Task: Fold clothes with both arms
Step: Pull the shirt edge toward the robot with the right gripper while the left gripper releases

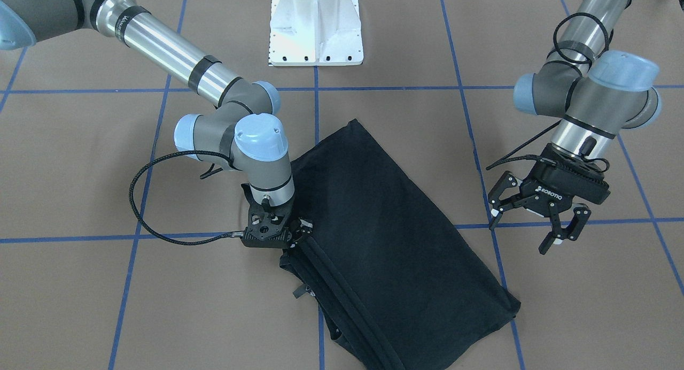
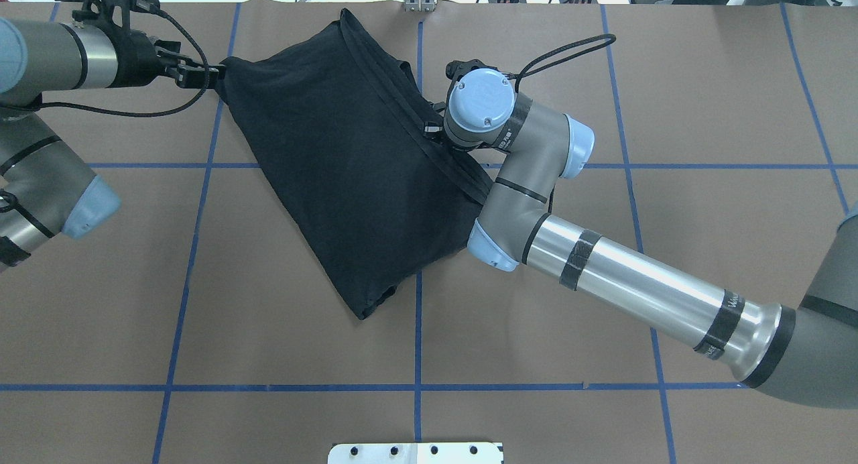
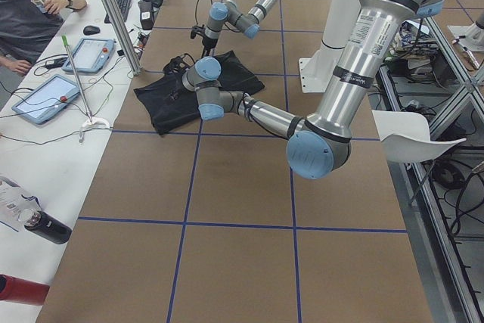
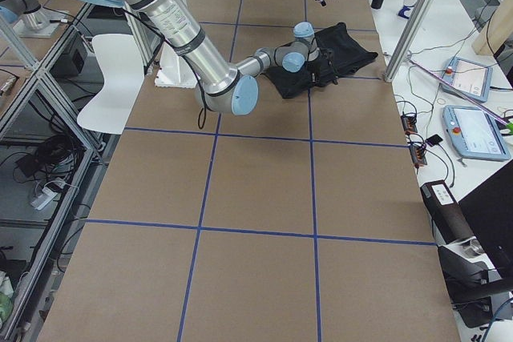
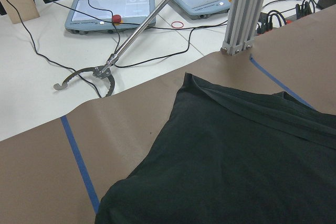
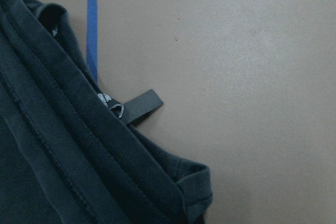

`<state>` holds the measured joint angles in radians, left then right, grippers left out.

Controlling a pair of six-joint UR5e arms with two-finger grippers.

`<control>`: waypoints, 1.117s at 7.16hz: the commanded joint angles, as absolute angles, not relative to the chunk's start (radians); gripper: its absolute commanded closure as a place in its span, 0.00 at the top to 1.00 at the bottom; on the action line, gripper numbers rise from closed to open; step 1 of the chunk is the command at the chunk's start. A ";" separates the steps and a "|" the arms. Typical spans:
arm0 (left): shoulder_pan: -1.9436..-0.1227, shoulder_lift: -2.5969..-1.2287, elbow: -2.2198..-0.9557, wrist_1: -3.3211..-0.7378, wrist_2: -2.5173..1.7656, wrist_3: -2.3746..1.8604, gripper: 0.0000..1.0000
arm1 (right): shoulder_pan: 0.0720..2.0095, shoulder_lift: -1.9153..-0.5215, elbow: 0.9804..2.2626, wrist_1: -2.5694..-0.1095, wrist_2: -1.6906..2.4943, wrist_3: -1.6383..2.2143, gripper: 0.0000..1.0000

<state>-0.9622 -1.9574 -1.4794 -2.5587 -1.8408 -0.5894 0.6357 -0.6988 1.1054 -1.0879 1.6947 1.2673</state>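
Right gripper (image 1: 296,232) sits on the hemmed edge of the folded black T-shirt (image 1: 385,225); whether it pinches cannot be told. Left gripper (image 1: 518,233) hangs spread wide, with the shirt beside it and apart.

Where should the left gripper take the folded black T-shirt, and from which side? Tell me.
Probably the corner of the folded black T-shirt nearest the open left gripper. Come down from the robot's left: that corner juts out flat, layers stacked, with bare brown table beside it.

Robotics lab, teach pendants (image 5: 107,10), aluminium framing (image 5: 244,9), gridded table (image 2: 704,82)
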 commanded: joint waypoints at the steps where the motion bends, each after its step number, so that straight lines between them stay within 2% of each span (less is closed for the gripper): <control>1: -0.960 -1.957 -1.477 -2.559 -1.842 -0.591 1.00 | 0.637 -0.782 1.237 -1.112 1.704 1.266 0.00; 4: -0.957 -1.957 -1.465 -2.554 -1.848 -0.591 1.00 | 0.519 -0.908 1.551 -1.277 1.627 1.322 0.00; 6: -0.956 -1.959 -1.465 -2.539 -1.870 -0.592 1.00 | 0.375 -0.911 1.732 -1.487 1.495 1.399 0.00; 8: -0.954 -1.959 -1.438 -2.536 -1.933 -0.601 1.00 | 0.270 -0.929 1.827 -1.595 1.369 1.460 0.00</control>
<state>-0.9548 -1.9588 -1.4545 -2.5379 -1.9015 -0.5941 0.3297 -0.9153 1.7649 -1.5295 1.4449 1.4297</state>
